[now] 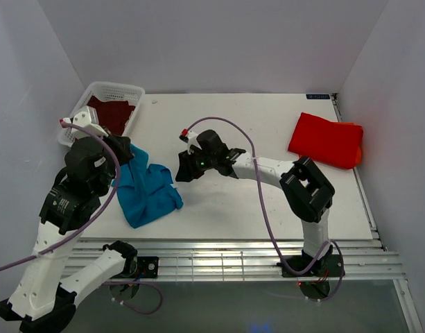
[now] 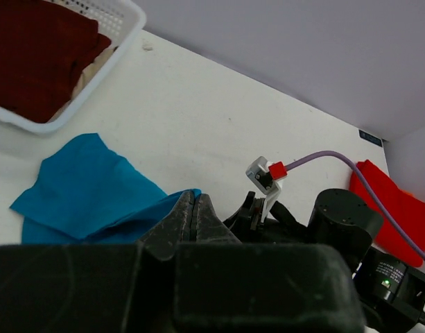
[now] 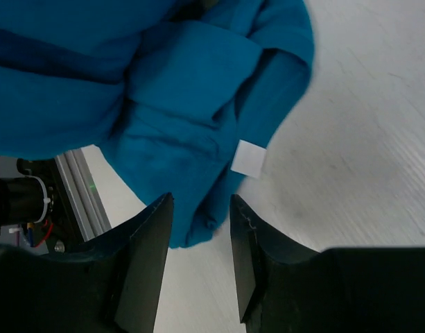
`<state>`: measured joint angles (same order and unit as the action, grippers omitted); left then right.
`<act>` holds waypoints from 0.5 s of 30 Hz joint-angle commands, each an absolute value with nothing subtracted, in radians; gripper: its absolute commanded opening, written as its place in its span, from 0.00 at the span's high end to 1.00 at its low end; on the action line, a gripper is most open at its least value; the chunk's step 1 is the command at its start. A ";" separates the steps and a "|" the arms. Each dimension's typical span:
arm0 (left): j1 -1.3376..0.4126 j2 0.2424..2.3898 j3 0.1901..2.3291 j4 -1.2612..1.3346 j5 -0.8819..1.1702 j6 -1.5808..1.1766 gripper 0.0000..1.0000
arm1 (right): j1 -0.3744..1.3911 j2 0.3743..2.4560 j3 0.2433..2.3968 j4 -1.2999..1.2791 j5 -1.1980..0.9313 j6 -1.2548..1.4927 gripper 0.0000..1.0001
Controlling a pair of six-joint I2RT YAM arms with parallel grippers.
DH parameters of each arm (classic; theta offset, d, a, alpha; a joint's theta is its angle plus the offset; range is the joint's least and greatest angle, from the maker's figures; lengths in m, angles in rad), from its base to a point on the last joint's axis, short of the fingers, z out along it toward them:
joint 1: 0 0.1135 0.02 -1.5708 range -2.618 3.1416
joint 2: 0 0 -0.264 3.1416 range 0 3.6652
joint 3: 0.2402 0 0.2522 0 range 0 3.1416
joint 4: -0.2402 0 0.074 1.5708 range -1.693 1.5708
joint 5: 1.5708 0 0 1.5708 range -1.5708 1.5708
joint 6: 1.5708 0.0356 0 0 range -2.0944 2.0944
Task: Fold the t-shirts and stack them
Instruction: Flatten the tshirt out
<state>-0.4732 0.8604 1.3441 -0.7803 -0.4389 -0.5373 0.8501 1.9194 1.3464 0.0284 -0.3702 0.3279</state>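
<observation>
Heads up, the left gripper (image 2: 193,201) is clamped thinly on the teal shirt (image 1: 148,191), the right gripper (image 3: 200,205) is apart (empty), so lifting might slip it.

The teal shirt (image 1: 146,191), red shirt (image 1: 326,139) and maroon shirt (image 1: 109,112) are soft matt cloth. The basket (image 1: 122,89) is white plastic mesh. The desk (image 1: 233,125) is smooth and matt; the rails (image 1: 233,258) at 6 o'clock are dull metal.
</observation>
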 commanded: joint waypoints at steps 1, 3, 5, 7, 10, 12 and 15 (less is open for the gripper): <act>-0.472 0.835 1.290 -0.877 -0.555 -0.581 1.00 | 0.874 1.965 1.434 0.156 -0.451 0.385 0.55; -0.474 0.819 1.260 -0.893 -0.557 -0.597 1.00 | 0.880 2.023 1.488 0.176 -0.463 0.413 0.52; -0.474 0.810 1.233 -0.894 -0.557 -0.615 1.00 | 0.893 2.081 1.526 0.184 -0.480 0.431 0.51; -0.472 0.798 1.203 -0.893 -0.557 -0.624 1.00 | 0.907 2.118 1.577 0.193 -0.492 0.442 0.50; -0.472 0.793 1.183 -0.894 -0.555 -0.632 1.00 | 0.925 2.192 1.653 0.192 -0.502 0.457 0.50; -0.472 0.790 1.184 -0.900 -0.558 -0.632 1.00 | 0.937 2.239 1.687 0.181 -0.496 0.457 0.50; -0.472 0.784 1.193 -0.908 -0.571 -0.627 1.00 | 0.946 2.290 1.749 0.155 -0.476 0.449 0.50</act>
